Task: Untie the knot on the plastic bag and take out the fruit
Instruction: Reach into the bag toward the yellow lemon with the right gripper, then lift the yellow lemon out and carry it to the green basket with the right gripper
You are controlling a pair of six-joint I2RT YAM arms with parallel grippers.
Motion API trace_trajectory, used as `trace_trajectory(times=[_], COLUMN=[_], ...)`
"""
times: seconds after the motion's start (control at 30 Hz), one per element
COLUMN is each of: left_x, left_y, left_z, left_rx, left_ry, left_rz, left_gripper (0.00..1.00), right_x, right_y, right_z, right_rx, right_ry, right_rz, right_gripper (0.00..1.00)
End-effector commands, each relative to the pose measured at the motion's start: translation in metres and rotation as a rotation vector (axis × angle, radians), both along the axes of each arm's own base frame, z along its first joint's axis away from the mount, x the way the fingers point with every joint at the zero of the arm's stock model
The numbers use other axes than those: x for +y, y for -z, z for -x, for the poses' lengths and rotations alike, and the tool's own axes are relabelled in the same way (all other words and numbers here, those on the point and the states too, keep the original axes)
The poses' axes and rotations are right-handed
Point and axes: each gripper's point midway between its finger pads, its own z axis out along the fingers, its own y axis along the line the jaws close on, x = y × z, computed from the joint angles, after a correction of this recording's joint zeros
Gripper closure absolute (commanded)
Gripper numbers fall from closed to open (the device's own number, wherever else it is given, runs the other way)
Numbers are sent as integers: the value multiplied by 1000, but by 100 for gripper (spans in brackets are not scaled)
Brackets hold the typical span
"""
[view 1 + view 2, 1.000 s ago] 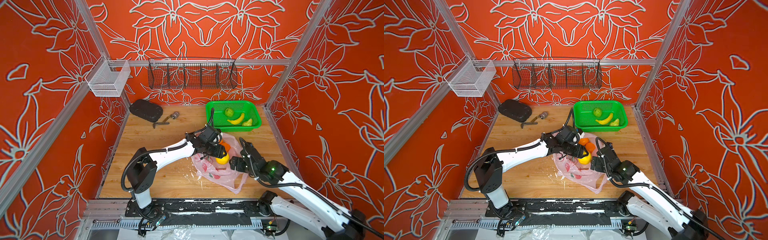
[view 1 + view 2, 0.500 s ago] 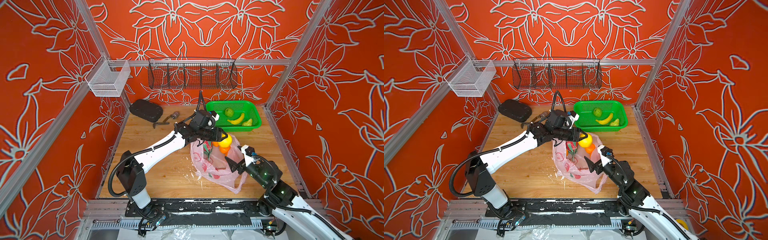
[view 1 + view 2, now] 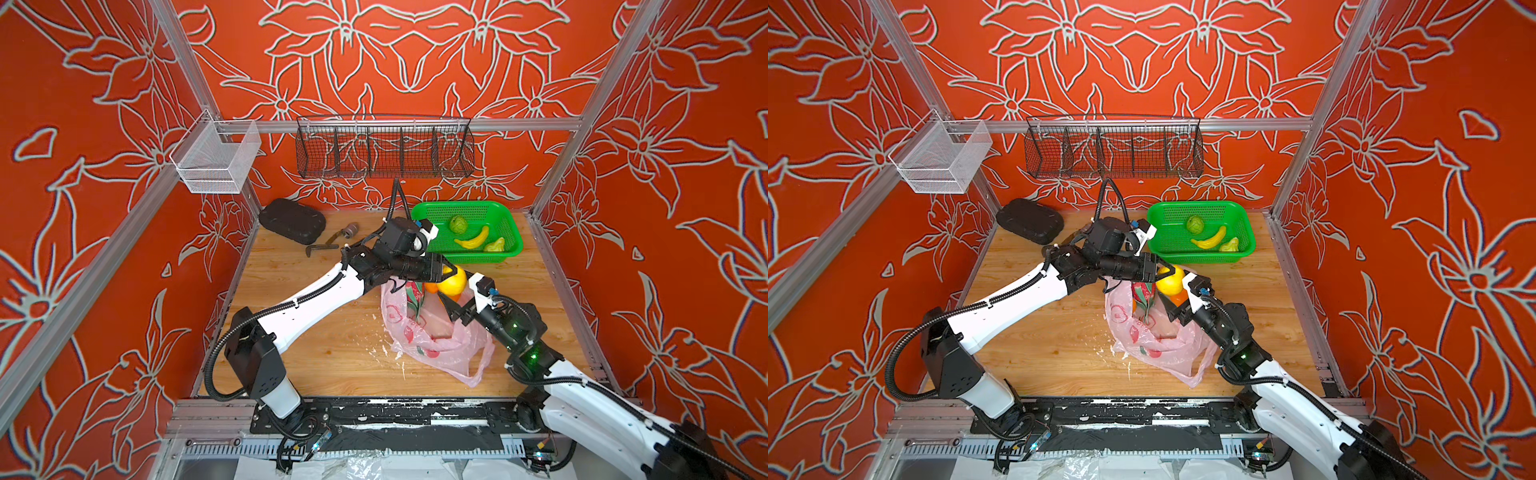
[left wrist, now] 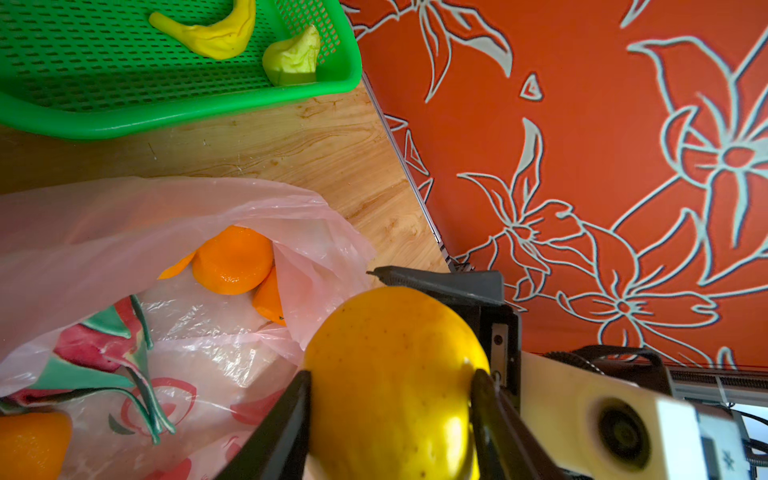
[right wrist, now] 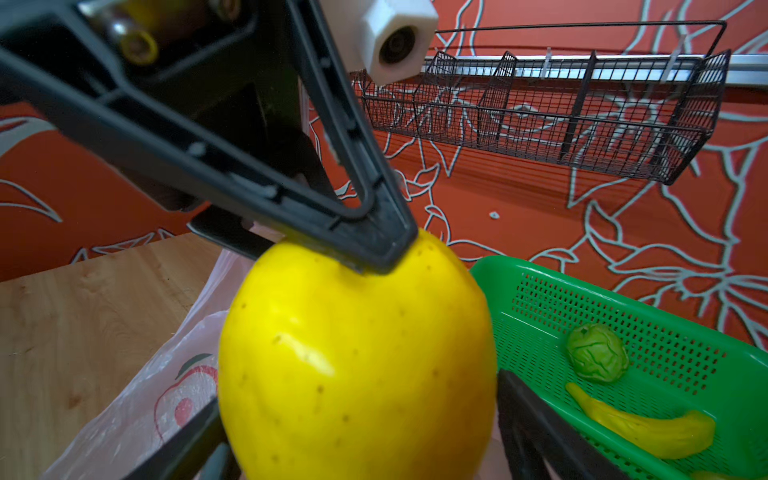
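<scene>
Left wrist: left claw (image 4: 388,380) grasping yellow fruit (image 4: 390,419) at bag (image 4: 104,232) rim; right claw (image 5: 357,415) spread.

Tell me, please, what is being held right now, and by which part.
The left gripper pinches the yellow fruit across its round sides. The right gripper flanks it; whether it grips cannot be told.

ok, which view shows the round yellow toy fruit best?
Right wrist: the round yellow toy fruit fills the lower middle of the frame, only one finger on top. Left wrist shows less of it, between the left gripper fingers. In both top views it is small, partly covered.
</scene>
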Motion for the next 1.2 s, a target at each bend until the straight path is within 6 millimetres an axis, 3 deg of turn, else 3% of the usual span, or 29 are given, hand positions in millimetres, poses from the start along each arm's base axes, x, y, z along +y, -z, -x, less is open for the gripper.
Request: trace_trajectory(times=[0.0,0.27,0.5,0.53,0.57,0.63,0.67,0.87,1.07,1.17], left_x=[1,-1,2,3,4,8,11,42,71,82], left_y=[-17,-18,-16,-16,-16,-21,-24,-62,-85,-94], left_z=[7,6,5,5,4,3,2,0,-4,-12], left_rx=[-8,-4,-9,-13,-19,-52,-69,-206,-389,-481], left_ry=[16,18,7,2,-2,-13,-27,-125,-203,-212], left_rz=[41,47,31,27,23,15,14,25,6,-29], left_gripper=[73,73,71,65,51,15,9,3,1,0], right_x=[5,14,15,14,12,7,3,-20,-53,-69], right_y=[-45,-56,-60,-60,-60,-60,-60,-70,-68,-55], right_z=[5,-2,-9,-10,-10,-12,-14,-29,-75,-107], right_rx=[-124,-147,-141,-138,-134,-119,-111,-13,191,302], right_ry=[-55,-91,-100,-96,-91,-69,-56,27,156,200], right_rz=[-75,-76,-104,-109,-114,-127,-132,-170,-231,-254], right_gripper=[12,15,38,38,38,39,39,40,39,38])
